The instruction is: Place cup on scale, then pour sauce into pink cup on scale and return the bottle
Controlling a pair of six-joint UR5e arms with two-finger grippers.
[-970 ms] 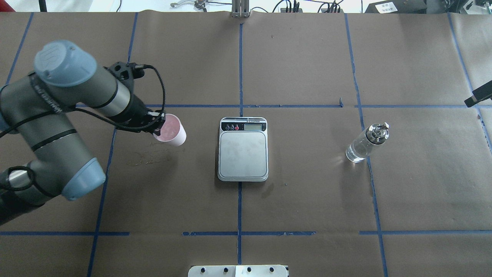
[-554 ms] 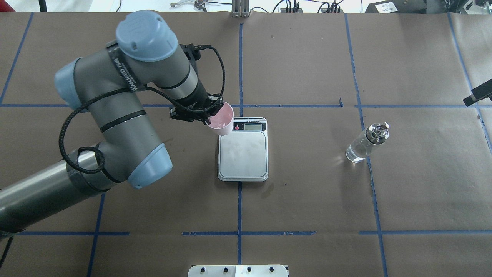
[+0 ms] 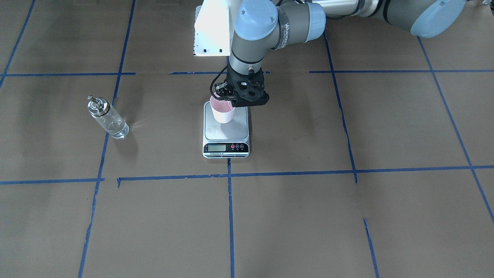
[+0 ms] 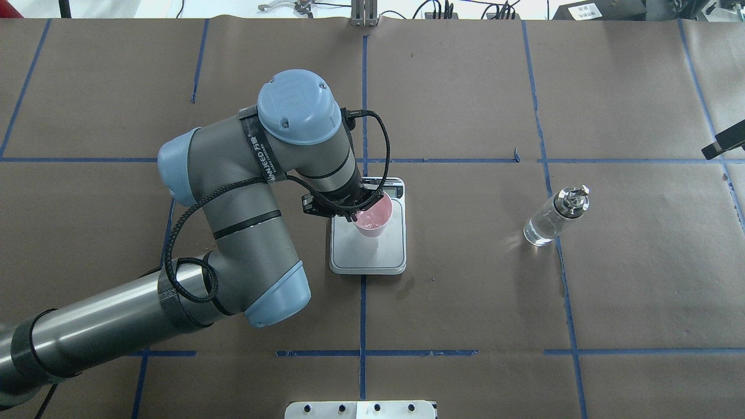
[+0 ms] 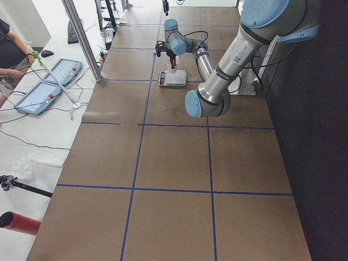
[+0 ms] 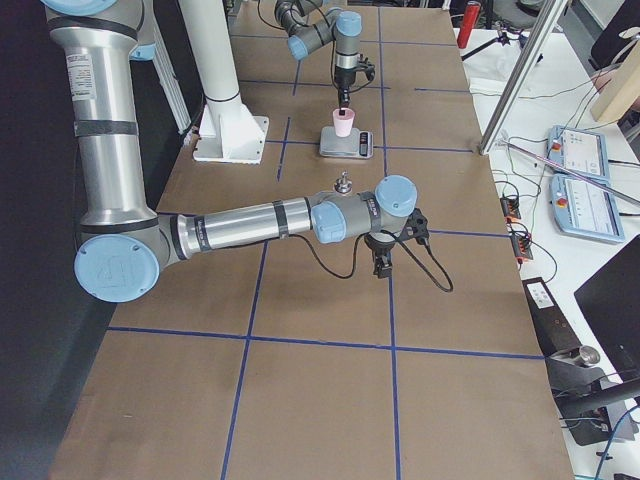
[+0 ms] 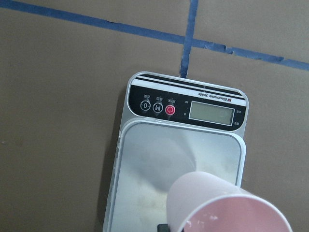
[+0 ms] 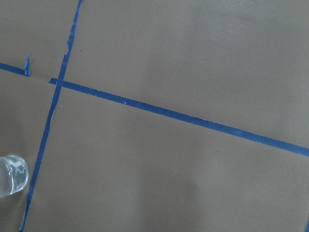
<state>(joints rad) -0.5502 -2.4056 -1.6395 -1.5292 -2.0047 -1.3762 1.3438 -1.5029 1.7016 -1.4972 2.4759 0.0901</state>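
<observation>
My left gripper (image 4: 353,215) is shut on the rim of the pink cup (image 4: 374,220) and holds it upright over the steel platform of the scale (image 4: 366,253), close to its surface. I cannot tell whether the cup touches the platform. The front view shows the cup (image 3: 222,112) above the scale's (image 3: 227,133) far half. The left wrist view shows the cup (image 7: 227,208) and the scale (image 7: 145,159) beneath it. The clear glass bottle (image 4: 553,218) stands alone on the table to the right. My right gripper (image 6: 382,268) hangs well to the right of the bottle (image 6: 343,184). I cannot tell whether it is open or shut.
Brown paper with blue tape lines (image 4: 364,105) covers the table. The robot's white base plate (image 3: 210,31) is behind the scale. A black part of the right arm (image 4: 724,142) shows at the overhead view's right edge. The bottle's base (image 8: 10,175) shows in the right wrist view.
My left arm has carried the cup from the table's left side rightward, past the scale's display end, to over the platform. The bottle and the right arm have not moved.
</observation>
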